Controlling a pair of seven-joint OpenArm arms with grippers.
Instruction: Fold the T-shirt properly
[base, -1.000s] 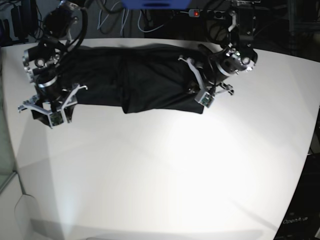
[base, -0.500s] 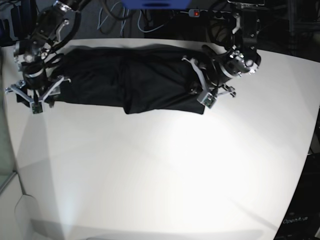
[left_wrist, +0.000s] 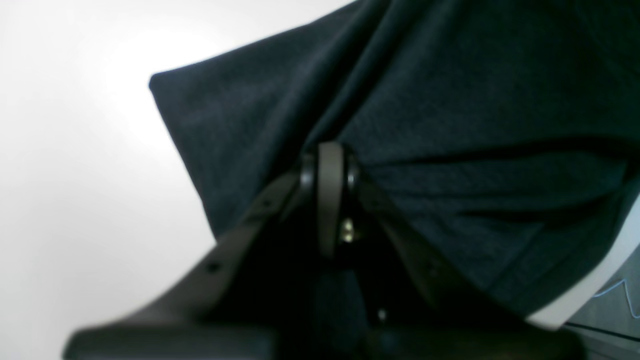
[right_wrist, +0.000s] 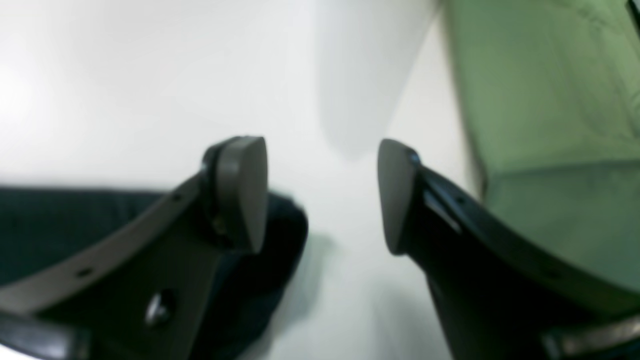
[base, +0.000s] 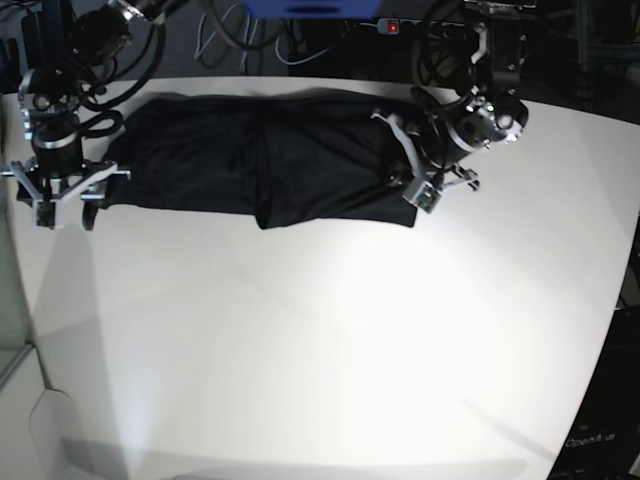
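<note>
The dark T-shirt (base: 270, 160) lies as a long folded band across the far part of the white table (base: 320, 350). My left gripper (base: 400, 180) is at the shirt's right end. In the left wrist view the left gripper (left_wrist: 327, 155) is shut, pinching a fold of the shirt (left_wrist: 450, 100). My right gripper (base: 66, 212) is at the shirt's left end, over the table edge. In the right wrist view the right gripper (right_wrist: 320, 195) is open and empty. The shirt's end (right_wrist: 75, 225) lies under its left finger (right_wrist: 240, 190).
The table's left edge runs just past my right gripper, with a green surface (right_wrist: 550, 100) beyond it. Cables and a power strip (base: 390, 25) lie behind the far edge. The near table surface is bare white.
My right arm has swung left and toward the far side, from the shirt's lower left corner to its left end. My left arm and the shirt's right part shifted slightly right.
</note>
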